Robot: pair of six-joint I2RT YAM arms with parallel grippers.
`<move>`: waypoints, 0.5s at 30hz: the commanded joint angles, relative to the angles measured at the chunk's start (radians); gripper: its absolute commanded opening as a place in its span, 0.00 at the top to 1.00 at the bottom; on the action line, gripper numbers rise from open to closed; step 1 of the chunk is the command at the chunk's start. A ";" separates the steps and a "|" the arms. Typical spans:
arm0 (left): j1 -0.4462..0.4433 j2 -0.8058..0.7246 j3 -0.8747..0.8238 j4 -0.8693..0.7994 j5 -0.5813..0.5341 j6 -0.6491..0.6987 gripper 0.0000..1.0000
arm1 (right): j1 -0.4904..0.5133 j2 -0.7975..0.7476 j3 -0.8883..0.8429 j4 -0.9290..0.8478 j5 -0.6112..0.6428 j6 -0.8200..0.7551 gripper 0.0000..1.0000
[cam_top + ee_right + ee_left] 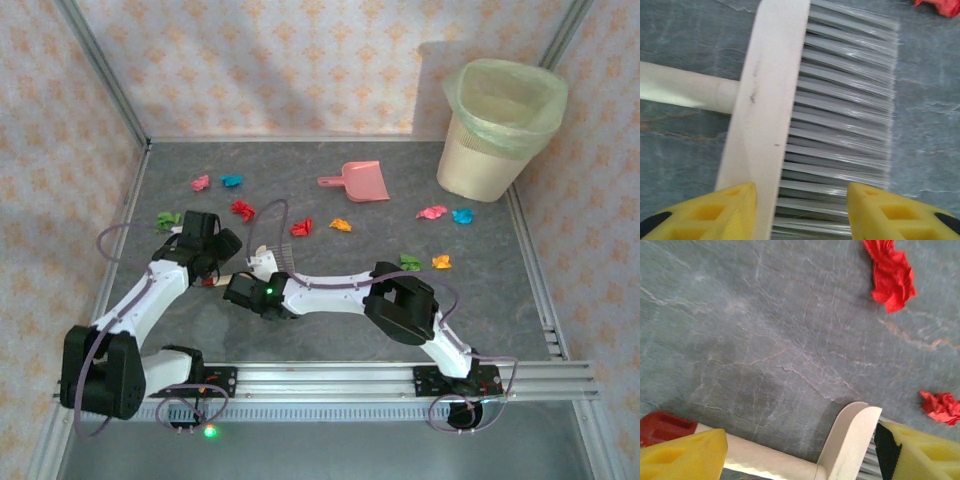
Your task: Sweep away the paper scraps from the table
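With right pincer point(801, 190) closing on the brush point(770, 100) and left pincer point(797, 440) open astride its handle point(760, 457), next likely comes sweeping paper scraps point(301, 227) toward the two-o'clock dustpan point(360, 183).

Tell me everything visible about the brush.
The brush has a cream plastic-looking head, pale translucent bristles and a round cream handle ending in a red cap. Its bristles lie parallel to the table, left of centre. The right gripper straddles its head; grip unclear. The open left gripper flanks the handle.
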 commanded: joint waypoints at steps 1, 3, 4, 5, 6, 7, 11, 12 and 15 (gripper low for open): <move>0.000 0.033 0.027 0.030 0.072 0.085 0.23 | -0.004 0.003 -0.002 -0.078 0.101 -0.061 0.50; -0.005 0.047 0.013 0.039 0.083 0.106 0.22 | -0.021 -0.004 -0.018 -0.082 0.103 -0.077 0.50; -0.007 0.050 0.009 0.038 0.085 0.117 0.22 | -0.029 -0.009 -0.028 -0.081 0.095 -0.082 0.50; -0.006 0.051 0.002 0.035 0.083 0.127 0.20 | -0.042 -0.018 -0.042 -0.072 0.078 -0.086 0.50; -0.007 0.054 -0.003 0.036 0.083 0.137 0.20 | -0.051 -0.028 -0.060 -0.061 0.067 -0.087 0.50; -0.007 0.060 -0.006 0.036 0.088 0.145 0.19 | -0.061 -0.038 -0.075 -0.052 0.059 -0.084 0.50; -0.006 0.107 -0.001 0.032 0.094 0.164 0.19 | -0.072 -0.128 -0.184 0.082 -0.035 -0.108 0.59; -0.005 0.120 0.008 0.029 0.093 0.165 0.19 | -0.068 -0.164 -0.234 0.153 -0.069 -0.112 0.60; -0.007 0.136 0.025 0.041 0.094 0.155 0.20 | -0.064 -0.237 -0.328 0.293 -0.115 -0.099 0.60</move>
